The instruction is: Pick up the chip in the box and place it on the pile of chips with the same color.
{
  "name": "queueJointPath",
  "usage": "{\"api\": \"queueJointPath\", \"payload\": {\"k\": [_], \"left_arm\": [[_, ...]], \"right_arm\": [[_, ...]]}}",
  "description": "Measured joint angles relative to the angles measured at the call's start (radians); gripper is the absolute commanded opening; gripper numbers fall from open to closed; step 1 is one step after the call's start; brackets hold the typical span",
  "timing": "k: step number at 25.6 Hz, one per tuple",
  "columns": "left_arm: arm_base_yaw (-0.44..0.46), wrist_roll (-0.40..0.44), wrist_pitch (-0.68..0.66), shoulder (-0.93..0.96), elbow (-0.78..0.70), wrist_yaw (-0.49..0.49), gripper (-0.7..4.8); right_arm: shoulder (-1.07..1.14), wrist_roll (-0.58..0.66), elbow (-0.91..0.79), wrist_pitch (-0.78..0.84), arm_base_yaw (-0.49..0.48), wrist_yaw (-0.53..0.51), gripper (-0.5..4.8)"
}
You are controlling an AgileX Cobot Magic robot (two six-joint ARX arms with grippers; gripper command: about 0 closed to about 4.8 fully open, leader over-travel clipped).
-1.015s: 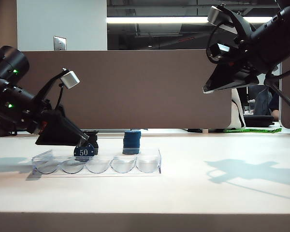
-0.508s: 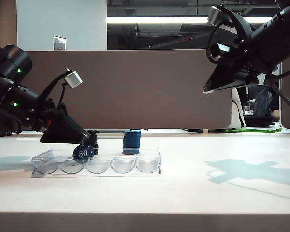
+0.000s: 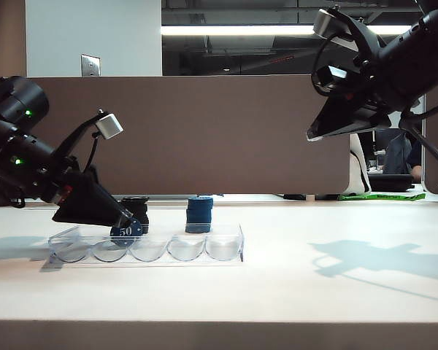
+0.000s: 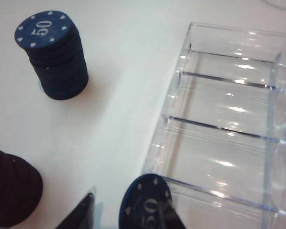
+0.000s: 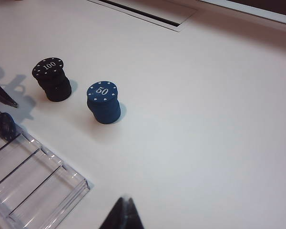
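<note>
The chip (image 3: 126, 230), dark blue with a white "50", stands on edge in the second slot from the left end of the clear box (image 3: 204, 248). My left gripper (image 3: 128, 222) reaches down to it, open. In the left wrist view the chip (image 4: 145, 205) sits between the fingers, against one finger (image 4: 170, 217) and apart from the other. The blue pile of chips (image 3: 198, 214) stands just behind the box (image 4: 229, 119), also seen as pile (image 4: 55, 57) and pile (image 5: 104, 102). My right gripper (image 3: 312, 135) hangs high at the right, shut (image 5: 126, 202) and empty.
A black stack of chips marked "100" (image 5: 51, 78) stands left of the blue pile, right behind the left gripper, and shows as black stack (image 4: 12, 191). The box's other slots (image 5: 33, 186) hold nothing. A brown partition runs along the table's far edge.
My left gripper has shifted slightly and sunk a little around the chip, which stays on edge in the box. Its jaws remain wide. The right arm has not moved.
</note>
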Motion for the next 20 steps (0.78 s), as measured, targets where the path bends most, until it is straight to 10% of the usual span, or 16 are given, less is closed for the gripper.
{"api": "queueJointPath", "payload": {"k": [20], "left_arm": [[0.0, 0.0, -0.032, 0.0, 0.0, 0.0, 1.38]], "right_arm": [[0.0, 0.0, 0.0, 0.0, 0.0, 0.001, -0.05]]}}
